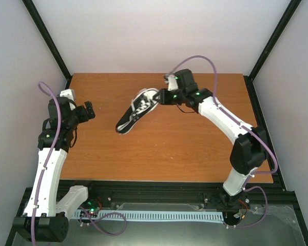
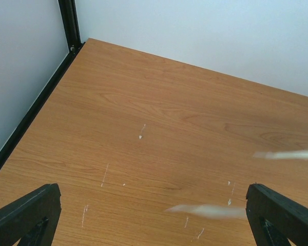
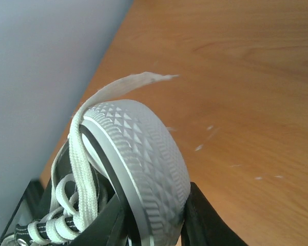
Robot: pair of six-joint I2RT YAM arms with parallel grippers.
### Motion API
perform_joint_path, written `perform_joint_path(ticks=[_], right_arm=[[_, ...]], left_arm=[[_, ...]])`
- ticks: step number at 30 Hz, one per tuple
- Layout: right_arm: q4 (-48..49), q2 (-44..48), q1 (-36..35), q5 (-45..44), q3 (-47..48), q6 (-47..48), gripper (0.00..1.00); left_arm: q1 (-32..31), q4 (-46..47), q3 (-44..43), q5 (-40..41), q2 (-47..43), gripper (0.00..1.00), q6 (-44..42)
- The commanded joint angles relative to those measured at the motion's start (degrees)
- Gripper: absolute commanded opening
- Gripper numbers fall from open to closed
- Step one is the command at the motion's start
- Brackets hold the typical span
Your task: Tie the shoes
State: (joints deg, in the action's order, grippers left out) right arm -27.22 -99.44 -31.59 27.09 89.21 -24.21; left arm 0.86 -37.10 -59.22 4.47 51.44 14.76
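The right gripper [image 3: 154, 225] has its fingers [image 3: 203, 218] clamped on the white toe of the shoe [image 3: 138, 159]. The rest of the shoe stretches away from them toward the left arm. A white lace [image 3: 123, 84] arches over the toe, just beyond the fingers. The left gripper [image 2: 154, 205] holds its fingers [image 2: 31, 210] spread wide above the table [image 2: 143, 102], well apart from the shoe.

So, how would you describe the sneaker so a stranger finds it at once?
Above the wooden table, look toward the far edge, where the right gripper reaches. It clamps the white toe cap of a black sneaker with white laces, the only object there.
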Motion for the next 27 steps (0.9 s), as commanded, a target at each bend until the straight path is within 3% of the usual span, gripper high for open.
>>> perform_joint_path(ticks=[1, 7, 14, 19, 27], right_arm=[[-5.2, 0.06, 0.48, 7.02, -0.57, 8.58, 0.03], [-10.49, -3.85, 0.59, 7.19, -9.42, 17.26, 0.03], [-9.36, -3.95, 0.65, 2.79, -17.86, 19.83, 0.03], [-13.67, -5.64, 1.89, 1.18, -17.01, 26.95, 0.03], [-12.53, -9.15, 5.32, 6.47, -10.54, 28.67, 0.07]], left_arm=[[0.26, -0.22, 0.08, -0.9, -1.38, 1.0, -0.09], [0.21, -0.17, 0.21, -1.84, -1.16, 1.0, 0.0], [0.04, -0.28, 0.03, -2.19, -0.48, 1.0, -0.13], [-0.05, -0.09, 0.08, -4.85, 1.12, 1.0, -0.21], [-0.01, 0.21, 0.33, -6.84, 2.32, 1.0, -0.53]])
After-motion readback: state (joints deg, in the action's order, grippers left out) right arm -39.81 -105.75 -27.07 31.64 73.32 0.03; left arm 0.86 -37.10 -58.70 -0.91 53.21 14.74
